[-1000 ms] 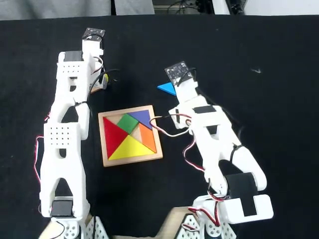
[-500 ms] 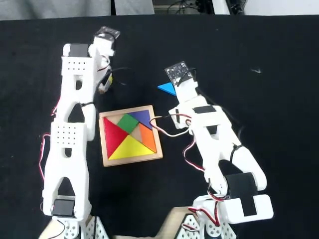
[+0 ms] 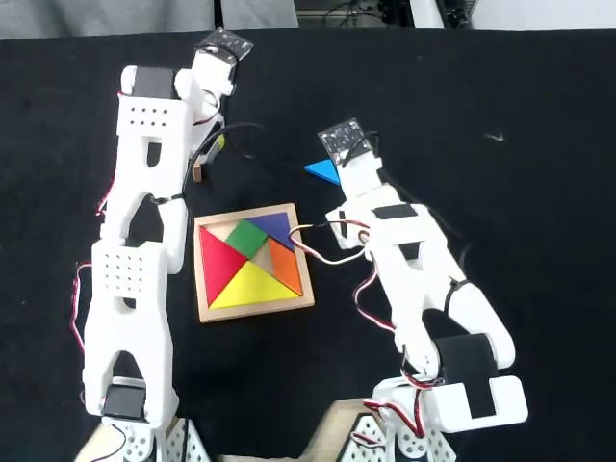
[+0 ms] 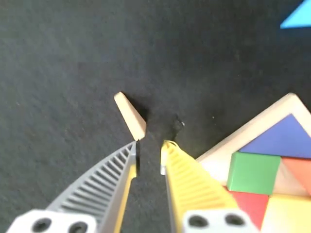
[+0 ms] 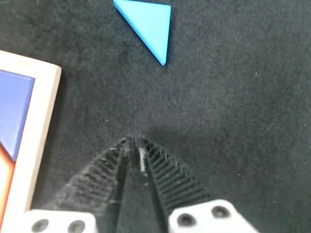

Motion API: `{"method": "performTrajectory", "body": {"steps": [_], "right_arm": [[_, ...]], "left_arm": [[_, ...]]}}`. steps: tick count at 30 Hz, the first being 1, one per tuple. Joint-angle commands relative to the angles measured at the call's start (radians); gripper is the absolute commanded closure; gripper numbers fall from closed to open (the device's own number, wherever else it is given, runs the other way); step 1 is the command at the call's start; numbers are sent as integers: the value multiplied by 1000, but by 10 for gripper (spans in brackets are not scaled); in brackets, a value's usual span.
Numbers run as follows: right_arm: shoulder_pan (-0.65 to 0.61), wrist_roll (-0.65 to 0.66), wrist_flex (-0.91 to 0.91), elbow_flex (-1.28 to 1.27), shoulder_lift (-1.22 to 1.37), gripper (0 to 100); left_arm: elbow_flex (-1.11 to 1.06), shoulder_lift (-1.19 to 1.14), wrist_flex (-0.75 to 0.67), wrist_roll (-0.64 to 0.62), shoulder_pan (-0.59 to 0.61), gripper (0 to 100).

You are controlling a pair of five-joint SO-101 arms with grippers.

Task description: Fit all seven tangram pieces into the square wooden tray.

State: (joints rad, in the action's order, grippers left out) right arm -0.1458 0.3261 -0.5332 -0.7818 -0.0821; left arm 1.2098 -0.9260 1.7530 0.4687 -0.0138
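White arms (image 3: 130, 279), perhaps red-white cables (image 3: 363, 289)

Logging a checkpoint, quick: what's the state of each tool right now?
Left tool: slightly open, wooden piece beside its tip, ungripped.
Right tool: shut, empty.

"How do my arms sit?"
"Your left arm (image 3: 144, 192) is stretched out long, and the left gripper (image 4: 149, 143) has a narrow gap between its fingers."
"And the other?"
"Your right arm (image 3: 409, 260) is folded shorter, and the right gripper (image 5: 133, 141) has its fingertips pressed together."
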Motion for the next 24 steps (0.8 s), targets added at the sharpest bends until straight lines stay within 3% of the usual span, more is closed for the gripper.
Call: {"method": "performTrajectory", "body": {"steps": [1, 5, 8, 24], "right_arm": [[11, 11, 17, 4, -4, 987], [8, 11, 18, 4, -4, 987], [8, 11, 18, 4, -4, 987], [8, 11, 20, 4, -4, 987]], "left_arm": [[-7, 77, -12, -11, 35, 901], [-13, 54, -28, -144, 47, 797], [-4, -8, -95, -166, 68, 739], [-13, -126, -138, -173, 62, 777]]}}
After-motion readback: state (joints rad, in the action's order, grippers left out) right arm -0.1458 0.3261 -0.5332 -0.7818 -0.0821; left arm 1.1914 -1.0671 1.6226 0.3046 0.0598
